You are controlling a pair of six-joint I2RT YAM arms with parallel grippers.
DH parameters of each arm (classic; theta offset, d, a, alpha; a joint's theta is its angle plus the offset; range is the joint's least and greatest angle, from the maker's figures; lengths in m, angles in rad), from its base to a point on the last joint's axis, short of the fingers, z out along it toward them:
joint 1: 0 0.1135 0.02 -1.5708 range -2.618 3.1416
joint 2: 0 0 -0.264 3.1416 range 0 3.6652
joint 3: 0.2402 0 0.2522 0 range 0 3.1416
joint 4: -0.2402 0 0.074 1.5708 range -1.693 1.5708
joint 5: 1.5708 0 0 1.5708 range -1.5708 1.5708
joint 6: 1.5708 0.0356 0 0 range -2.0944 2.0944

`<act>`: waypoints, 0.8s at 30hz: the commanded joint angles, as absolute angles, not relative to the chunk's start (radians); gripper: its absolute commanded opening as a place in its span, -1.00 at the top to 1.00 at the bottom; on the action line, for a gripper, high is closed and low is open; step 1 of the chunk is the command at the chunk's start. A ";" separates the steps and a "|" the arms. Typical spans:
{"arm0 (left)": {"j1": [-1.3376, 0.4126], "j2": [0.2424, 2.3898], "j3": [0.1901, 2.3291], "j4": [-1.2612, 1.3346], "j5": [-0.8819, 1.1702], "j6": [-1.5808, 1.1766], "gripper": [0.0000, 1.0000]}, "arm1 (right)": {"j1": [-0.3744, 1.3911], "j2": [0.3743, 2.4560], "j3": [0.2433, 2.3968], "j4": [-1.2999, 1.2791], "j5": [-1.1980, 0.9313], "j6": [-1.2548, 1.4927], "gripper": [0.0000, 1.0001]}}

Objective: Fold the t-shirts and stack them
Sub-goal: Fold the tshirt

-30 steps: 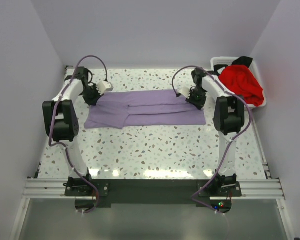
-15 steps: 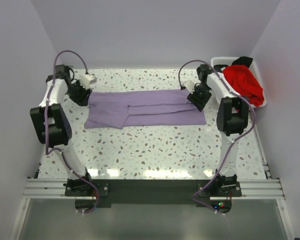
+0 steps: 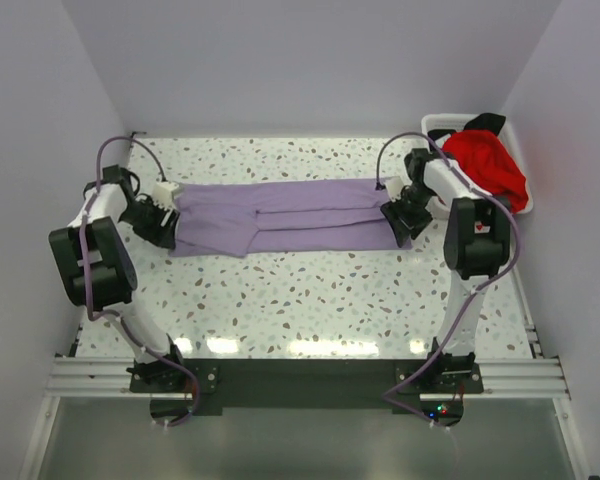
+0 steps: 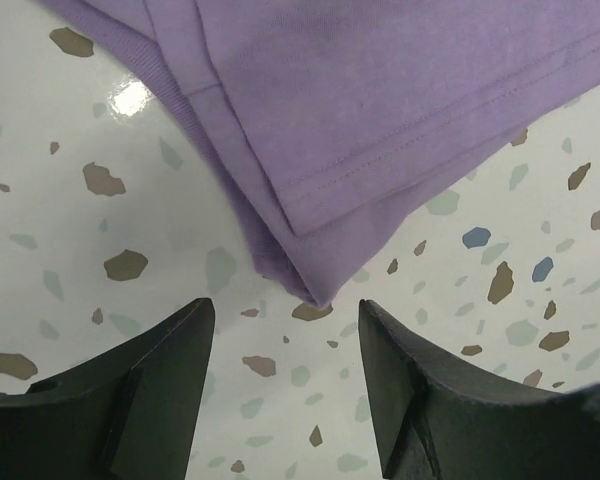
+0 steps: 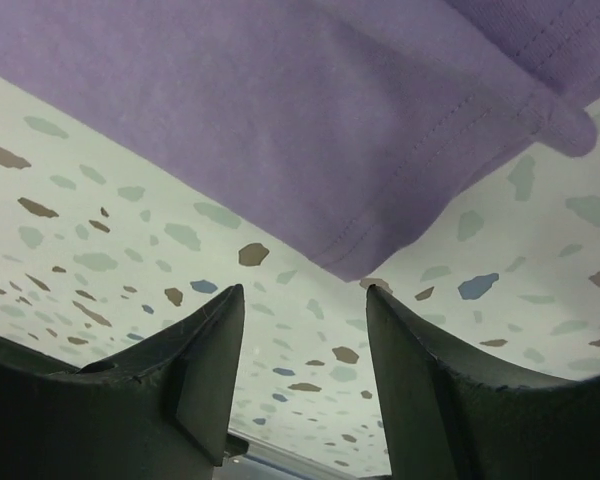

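1 lavender tee (image 3: 290,215) folded into a strip, 1 red tee (image 3: 485,165), 1 black tee (image 3: 490,122) in basket (image 3: 437,123), L gripper (image 4: 285,320), R gripper (image 5: 305,300) jaws apart

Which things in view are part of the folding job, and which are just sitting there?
Job:
lavender t-shirt, folded into a long strip
red t-shirt, heaped at far right
black t-shirt, behind the red one

Just there:
white basket holding those two
speckled table

Pale lavender walls (image 3: 310,60) on three sides — speckled terrazzo tabletop (image 3: 310,290), glare patches near front edge.
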State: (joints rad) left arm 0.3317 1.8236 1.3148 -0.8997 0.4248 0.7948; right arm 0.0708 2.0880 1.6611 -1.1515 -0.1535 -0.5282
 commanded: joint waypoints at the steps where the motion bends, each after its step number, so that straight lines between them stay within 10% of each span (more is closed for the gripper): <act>1: 0.333 1.841 1.305 -0.864 0.472 0.776 -0.31 | 0.046 2.100 1.637 -1.101 -0.160 -0.459 -0.13; 7: 0.334 1.884 1.284 -0.825 0.453 0.761 -0.20 | 0.044 2.143 1.617 -1.055 -0.143 -0.440 -0.06; 15: 0.339 1.868 1.227 -0.825 0.414 0.778 0.70 | 0.044 2.158 1.605 -1.035 -0.101 -0.463 1.00; 24: 0.371 1.787 1.141 -0.850 0.383 0.804 1.00 | 0.041 2.088 1.511 -1.012 0.020 -0.578 1.00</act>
